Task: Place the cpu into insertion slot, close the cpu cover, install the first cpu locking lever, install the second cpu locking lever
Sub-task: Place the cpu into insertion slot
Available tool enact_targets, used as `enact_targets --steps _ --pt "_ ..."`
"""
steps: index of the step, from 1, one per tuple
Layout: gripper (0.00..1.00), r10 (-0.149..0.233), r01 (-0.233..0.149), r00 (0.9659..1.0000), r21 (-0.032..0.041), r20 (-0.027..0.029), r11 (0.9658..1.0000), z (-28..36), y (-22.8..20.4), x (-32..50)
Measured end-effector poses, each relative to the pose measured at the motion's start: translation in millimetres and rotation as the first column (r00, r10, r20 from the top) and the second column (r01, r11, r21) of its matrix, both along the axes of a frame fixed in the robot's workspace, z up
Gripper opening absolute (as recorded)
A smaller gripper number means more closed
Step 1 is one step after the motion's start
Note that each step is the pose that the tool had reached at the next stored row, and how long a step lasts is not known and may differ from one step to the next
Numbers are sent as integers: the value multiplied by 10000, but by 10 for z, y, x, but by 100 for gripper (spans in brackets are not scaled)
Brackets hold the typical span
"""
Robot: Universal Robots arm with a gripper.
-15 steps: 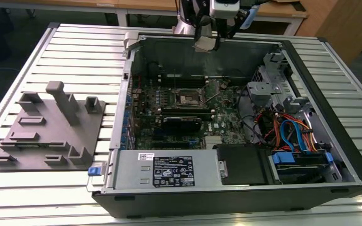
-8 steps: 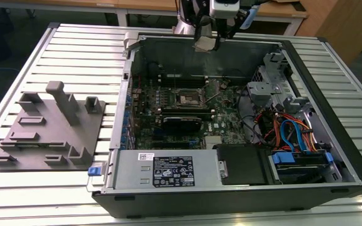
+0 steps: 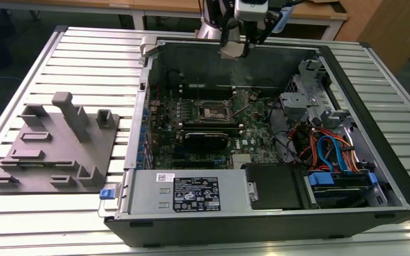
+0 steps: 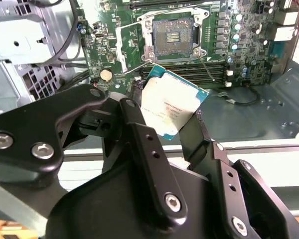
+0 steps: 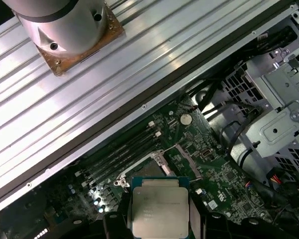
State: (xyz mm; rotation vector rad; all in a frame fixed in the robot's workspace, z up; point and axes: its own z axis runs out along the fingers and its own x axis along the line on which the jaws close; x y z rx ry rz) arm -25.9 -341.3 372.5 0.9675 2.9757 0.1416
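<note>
The cpu (image 5: 159, 211) is being gripped by two opposite edges between the narrowed black fingers (image 4: 142, 139) of the gripper (image 4: 165, 119). Its metal top is bare, a hold judged to let it be set down flat without the fingers fouling the insertion slot (image 4: 173, 34). It is held well above that slot and off to one side, over the computer case wall (image 3: 190, 45), while the slot's contact field lies exposed and unfilled on the motherboard (image 4: 249, 45).

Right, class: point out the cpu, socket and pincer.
cpu (image 4: 175, 99): second wrist view, middle of its metal top.
socket (image 4: 172, 33): second wrist view, its centre.
pincer (image 4: 163, 114): second wrist view, midway between fingertips.
</note>
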Motion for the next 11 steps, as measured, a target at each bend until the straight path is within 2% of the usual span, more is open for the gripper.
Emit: enact_targets --steps 5,7,11 --pt "54 -544 544 9985 -1 1 9985 -4 -1 0" --pt "54 -901 901 9959 0 1 9959 -7 -1 0" --pt "54 -1507 1507 9886 -2 0 9886 -11 -1 0"
